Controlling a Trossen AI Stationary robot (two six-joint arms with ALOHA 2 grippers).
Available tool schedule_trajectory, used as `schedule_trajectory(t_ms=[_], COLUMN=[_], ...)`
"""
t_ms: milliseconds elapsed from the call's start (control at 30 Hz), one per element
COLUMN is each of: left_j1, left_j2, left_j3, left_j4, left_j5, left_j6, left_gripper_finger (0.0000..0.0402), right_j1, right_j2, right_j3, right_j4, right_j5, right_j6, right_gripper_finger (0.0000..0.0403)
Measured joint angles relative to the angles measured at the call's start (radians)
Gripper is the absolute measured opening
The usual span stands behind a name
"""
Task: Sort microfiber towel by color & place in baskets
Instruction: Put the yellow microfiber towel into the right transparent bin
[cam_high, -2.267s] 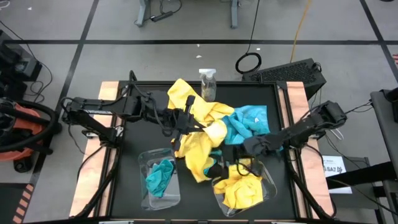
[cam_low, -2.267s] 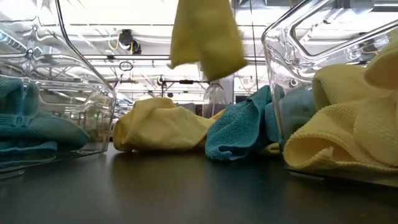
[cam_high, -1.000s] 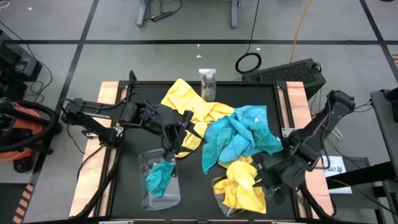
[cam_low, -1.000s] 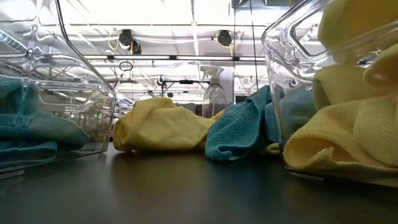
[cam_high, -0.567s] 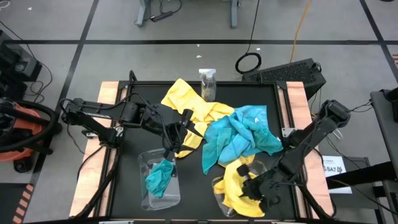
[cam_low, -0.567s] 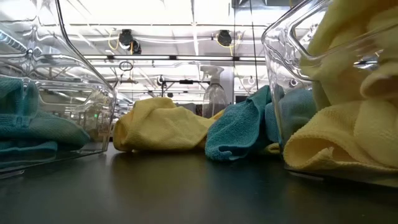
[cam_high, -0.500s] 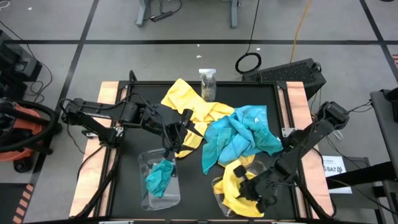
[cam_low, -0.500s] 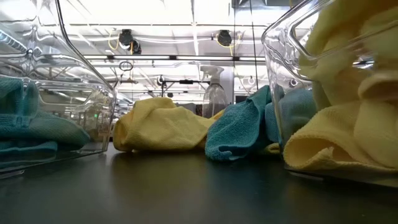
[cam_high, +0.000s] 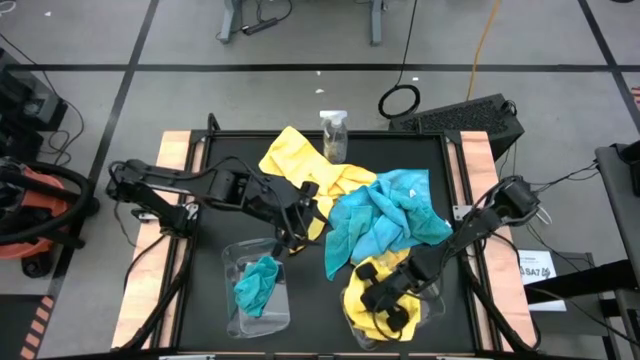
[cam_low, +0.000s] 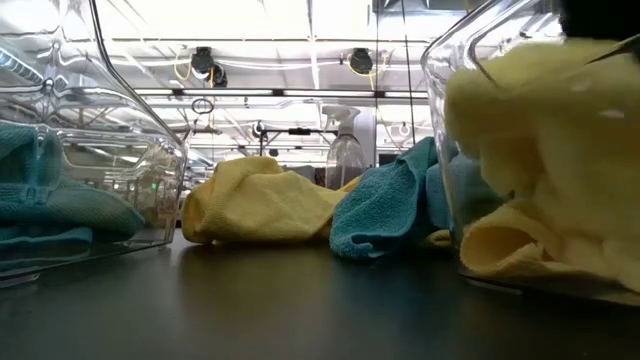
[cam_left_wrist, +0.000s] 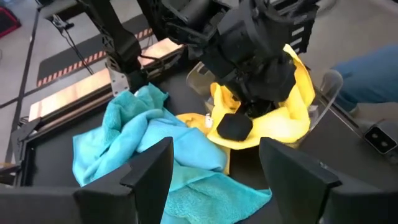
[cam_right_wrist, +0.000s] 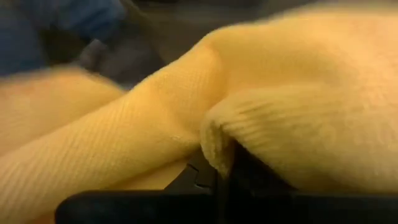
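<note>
the right gripper (cam_high: 385, 298), clamped on a waffle-knit yellow towel (cam_high: 362, 283), presses down into the clear rounded basket (cam_high: 432, 295) at five o'clock on the table (cam_high: 215, 210) — its soft folds bunch against the glossy wall. the left gripper (cam_high: 297, 232), fingers apart and empty, hovers near centre beside the rumpled turquoise towels (cam_high: 385, 222); another turquoise cloth (cam_high: 256, 281) lies crumpled in the seven o'clock basket (cam_high: 235, 318).
</note>
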Motion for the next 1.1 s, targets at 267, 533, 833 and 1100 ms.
schedule_trajectory(t_ms=[267, 533, 833, 1100], left_j1=[0.008, 0.023, 0.032, 0.046], left_j2=[0.0, 0.0, 0.0, 0.0], left_j3=[0.0, 0.0, 0.0, -0.031], left_j4=[-0.024, -0.042, -0.044, -0.038], left_j5=[0.0, 0.0, 0.0, 0.0], left_j6=[0.004, 0.004, 0.003, 0.004], left_gripper_finger=[0.0244, 0.0244, 0.0244, 0.0244], right_j1=[-0.003, 0.022, 0.041, 0.107], right_j2=[-0.033, -0.176, -0.246, -0.236], right_j3=[-0.001, 0.093, 0.214, 0.231], right_j4=[-0.054, -0.238, -0.475, -0.5], right_j5=[-0.01, 0.095, 0.099, -0.002], right_j6=[0.03, 0.014, 0.094, 0.177], right_gripper_finger=[0.0018, 0.009, 0.0176, 0.0128])
